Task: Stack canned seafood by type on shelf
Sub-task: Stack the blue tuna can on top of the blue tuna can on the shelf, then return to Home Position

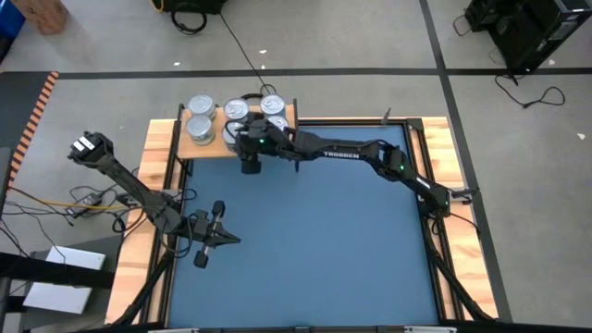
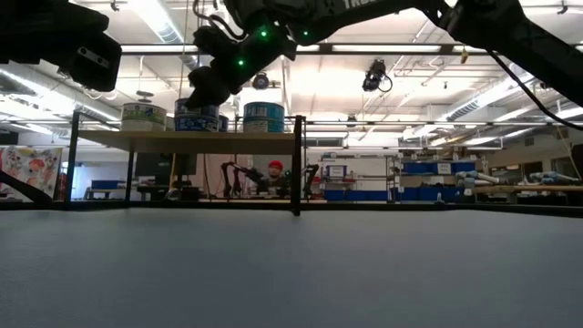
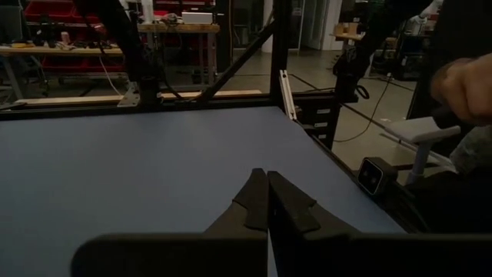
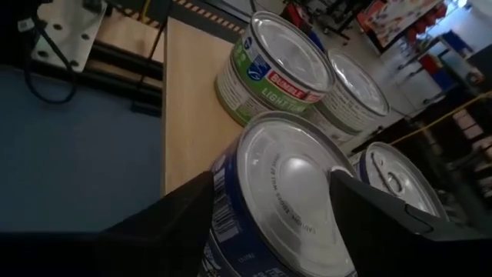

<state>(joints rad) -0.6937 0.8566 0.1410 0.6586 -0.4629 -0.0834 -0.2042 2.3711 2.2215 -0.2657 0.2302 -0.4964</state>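
The shelf (image 1: 220,148) stands at the table's far left, a light wood board (image 4: 184,100) on black legs. Several tins stand on it, silvery lids up. One is a green-labelled tin (image 4: 269,69). A blue-labelled tin (image 4: 284,177) sits nearest my right gripper (image 4: 270,181), which reaches in from the right. That gripper (image 1: 242,132) is open, with one finger on each side of the tin. In the low view it (image 2: 202,91) covers the middle tin's top. My left gripper (image 1: 231,239) hovers shut over the blue tabletop near the left edge, holding nothing (image 3: 267,185). My right gripper has its fingers (image 4: 377,215) on either side of the blue-labelled tin's round wall (image 4: 227,200), coming from the table's right side and slanting slightly down. I cannot tell whether they touch the wall. The tin stands upright on the shelf side.
The blue tabletop (image 1: 324,240) lies bare between the two arms. Wooden rails (image 1: 162,185) and black posts (image 2: 297,164) frame the table. A person's hand (image 3: 461,88) shows beyond the table's edge in the left wrist view.
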